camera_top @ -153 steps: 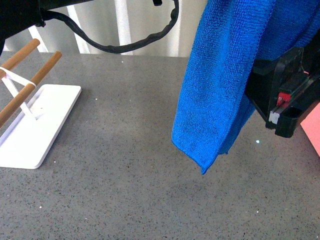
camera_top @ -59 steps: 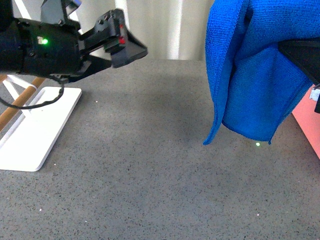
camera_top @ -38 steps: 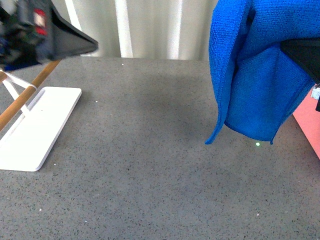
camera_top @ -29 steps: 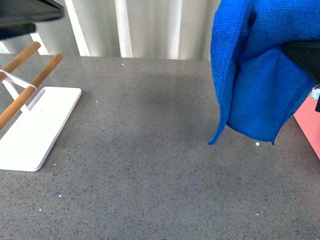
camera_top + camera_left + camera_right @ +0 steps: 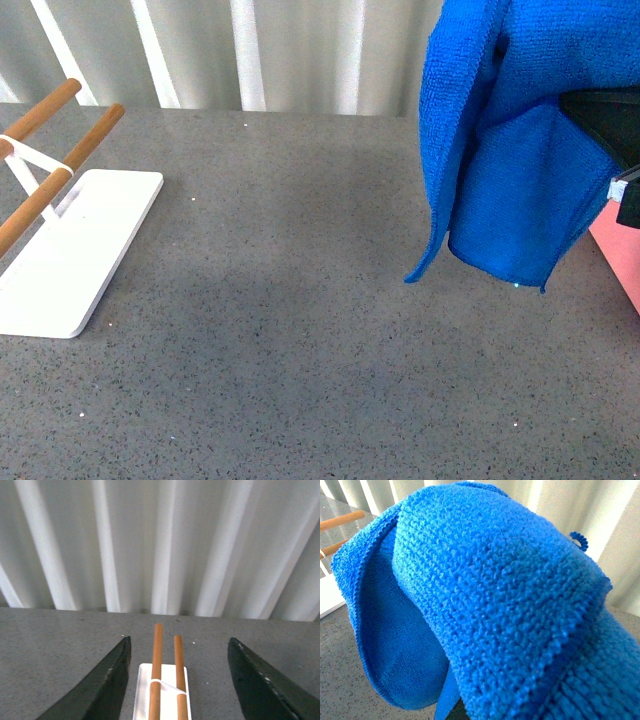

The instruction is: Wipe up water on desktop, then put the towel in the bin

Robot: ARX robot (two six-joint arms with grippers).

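The bright blue towel [image 5: 510,150] hangs in folds high at the right of the front view, its lowest corner a little above the desktop [image 5: 300,330]. My right gripper [image 5: 604,118] is shut on it; only a black part shows behind the cloth. In the right wrist view the towel [image 5: 495,595] fills the frame and hides the jaws. A strip of the salmon-pink bin [image 5: 624,255] shows at the right edge, just right of the hanging towel. My left gripper [image 5: 177,680] is open and holds nothing, high above the desktop [image 5: 60,650].
A flat white stand with two wooden bars [image 5: 70,250] sits at the left of the desktop; the left wrist view shows the stand [image 5: 161,685] between the open fingers, far below. White pleated curtains [image 5: 250,50] close off the back edge.
The left arm, which crossed the upper left of the front view, has gone out of that view. The towel moved right and higher since the oldest frame, then barely shifted.
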